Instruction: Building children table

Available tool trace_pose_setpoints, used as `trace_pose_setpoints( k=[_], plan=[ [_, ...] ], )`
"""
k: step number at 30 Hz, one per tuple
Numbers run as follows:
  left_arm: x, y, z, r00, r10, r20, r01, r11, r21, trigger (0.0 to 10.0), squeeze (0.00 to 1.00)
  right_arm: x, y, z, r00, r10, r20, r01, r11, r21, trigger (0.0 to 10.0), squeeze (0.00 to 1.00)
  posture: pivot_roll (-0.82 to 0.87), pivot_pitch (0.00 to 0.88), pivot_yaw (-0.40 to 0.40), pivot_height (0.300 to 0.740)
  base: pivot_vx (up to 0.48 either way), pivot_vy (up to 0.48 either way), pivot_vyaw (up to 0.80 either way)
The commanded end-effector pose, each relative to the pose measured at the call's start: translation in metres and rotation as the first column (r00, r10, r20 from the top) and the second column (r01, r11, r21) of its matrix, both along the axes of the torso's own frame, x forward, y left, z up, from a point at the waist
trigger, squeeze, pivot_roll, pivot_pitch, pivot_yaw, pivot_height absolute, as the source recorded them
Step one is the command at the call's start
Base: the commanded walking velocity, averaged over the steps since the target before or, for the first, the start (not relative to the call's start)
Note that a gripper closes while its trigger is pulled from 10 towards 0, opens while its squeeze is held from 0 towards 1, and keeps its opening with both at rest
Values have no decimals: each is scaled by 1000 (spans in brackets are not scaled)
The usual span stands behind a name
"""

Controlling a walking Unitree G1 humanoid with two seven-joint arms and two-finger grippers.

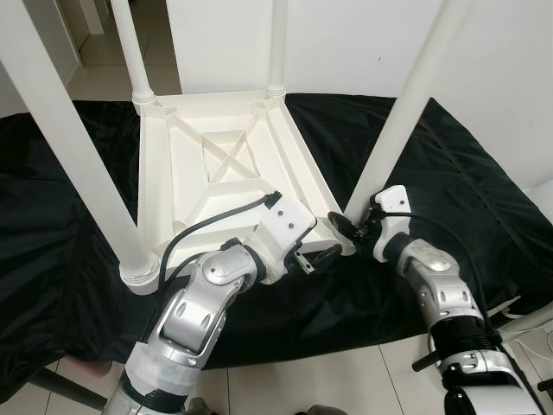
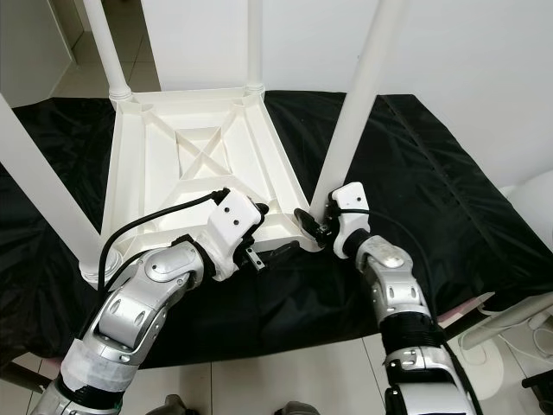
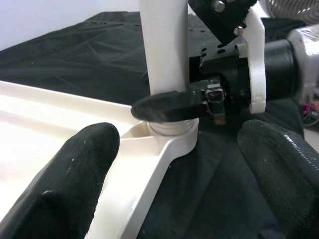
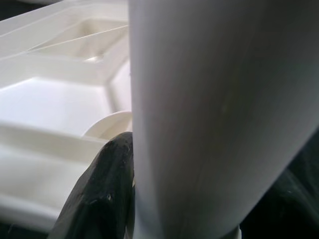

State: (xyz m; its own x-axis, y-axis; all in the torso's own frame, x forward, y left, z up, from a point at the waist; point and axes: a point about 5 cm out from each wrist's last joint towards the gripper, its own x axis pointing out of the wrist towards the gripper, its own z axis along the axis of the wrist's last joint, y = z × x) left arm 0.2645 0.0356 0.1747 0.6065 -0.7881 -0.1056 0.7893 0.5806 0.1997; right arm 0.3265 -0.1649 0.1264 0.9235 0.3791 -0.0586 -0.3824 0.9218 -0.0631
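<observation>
Black cloth (image 1: 78, 225) covers the workbench, and on it the white table (image 1: 225, 164) lies upside down with four legs standing in its corner sockets. At about 4 o'clock of the table, the right gripper (image 1: 346, 226) is clamped round the near-right leg (image 1: 406, 112) just above its socket. The left gripper (image 1: 315, 259), fingers apart, hovers at the table's near rim just beside that corner, touching nothing. My guess: the last leg is being seated. Next it likely needs pressing or twisting fully home, with the left gripper steadying the frame.
</observation>
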Motion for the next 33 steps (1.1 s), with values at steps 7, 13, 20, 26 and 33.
trace_pose_setpoints(
  k=[7,13,20,26,33],
  plan=[
    [7,6,-4,995,103,5,-103,995,21,10000,0,-10,12,-4,962,-269,-44,272,961,56,10000,0,-64,0,-25,740,0,0,0],
    [8,7,-5,994,110,6,-110,994,26,10000,0,-21,39,-5,915,-398,-66,403,908,110,10000,0,-65,0,-26,740,0,0,0],
    [8,6,-5,995,104,8,-104,994,27,10000,0,-25,50,-1,925,-376,-52,380,917,123,10000,0,-73,0,-24,740,0,0,0],
    [9,5,-4,995,99,15,-99,995,25,10000,0,-27,36,1,931,-365,-31,366,921,132,10000,1000,-75,0,-25,740,0,0,0],
    [9,6,-4,995,97,18,-97,995,26,10000,0,-31,27,2,933,-358,-29,359,925,126,10000,1000,-75,0,-25,740,0,0,0]
  ],
)
